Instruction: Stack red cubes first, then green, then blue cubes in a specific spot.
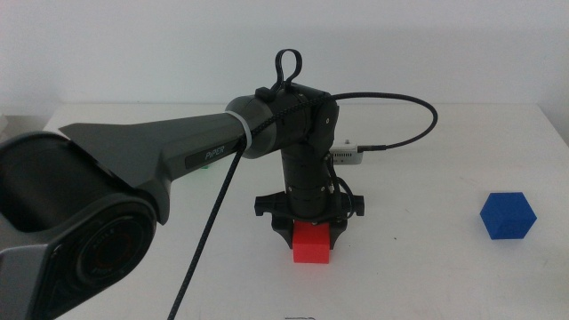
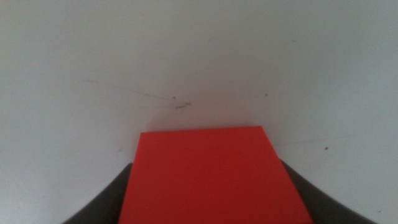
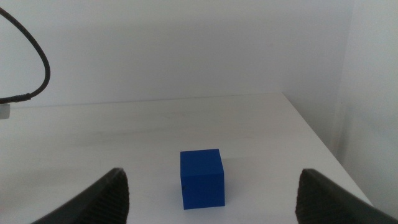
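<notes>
Red cube (image 1: 312, 244) sits low at centre of the table (image 1: 427, 276), between the jaws of the left gripper (image 1: 310, 233), which comes straight down on it from above. Left wrist view shows red block (image 2: 211, 177) filling the gap w/ a dark jaw pressed to each side, so the grip looks clamped on it; can't tell if its base touches the tabletop or hangs just clear. Judgement: this is the first layer, being set at the stacking spot, so next move is straight down & let go.

Blue cube (image 1: 508, 215) lies well apart, toward the right edge. Right gripper (image 3: 211, 193) is the nearer one: jaws wide apart, blue cube (image 3: 202, 177) dead ahead between them, not touched.

Green cube: only a speck of green behind the left arm, can't confirm.
</notes>
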Robot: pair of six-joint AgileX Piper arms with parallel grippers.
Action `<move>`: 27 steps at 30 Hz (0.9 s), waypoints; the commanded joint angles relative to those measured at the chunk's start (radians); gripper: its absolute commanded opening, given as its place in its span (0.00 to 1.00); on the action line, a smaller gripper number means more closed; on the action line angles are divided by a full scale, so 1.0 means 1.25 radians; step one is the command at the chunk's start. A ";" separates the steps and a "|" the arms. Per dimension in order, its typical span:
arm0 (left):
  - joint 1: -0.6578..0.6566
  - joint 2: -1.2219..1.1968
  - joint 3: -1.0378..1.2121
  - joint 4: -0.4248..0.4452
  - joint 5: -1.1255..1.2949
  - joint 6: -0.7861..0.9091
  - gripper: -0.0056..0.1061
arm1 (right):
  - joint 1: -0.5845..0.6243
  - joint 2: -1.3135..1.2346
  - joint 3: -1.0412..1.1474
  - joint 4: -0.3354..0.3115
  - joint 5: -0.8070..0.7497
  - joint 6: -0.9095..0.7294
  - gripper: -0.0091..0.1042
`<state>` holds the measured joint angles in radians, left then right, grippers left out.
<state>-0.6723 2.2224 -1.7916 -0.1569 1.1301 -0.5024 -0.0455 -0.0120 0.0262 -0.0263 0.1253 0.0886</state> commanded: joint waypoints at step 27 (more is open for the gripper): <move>0.039 -0.112 -0.174 0.000 0.147 0.011 0.89 | 0.001 -0.012 -0.008 -0.007 -0.065 -0.004 0.87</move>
<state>-0.6314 2.1716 -1.9770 -0.1612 1.2271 -0.4765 -0.0455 -0.0120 0.0262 -0.0263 0.1253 0.0886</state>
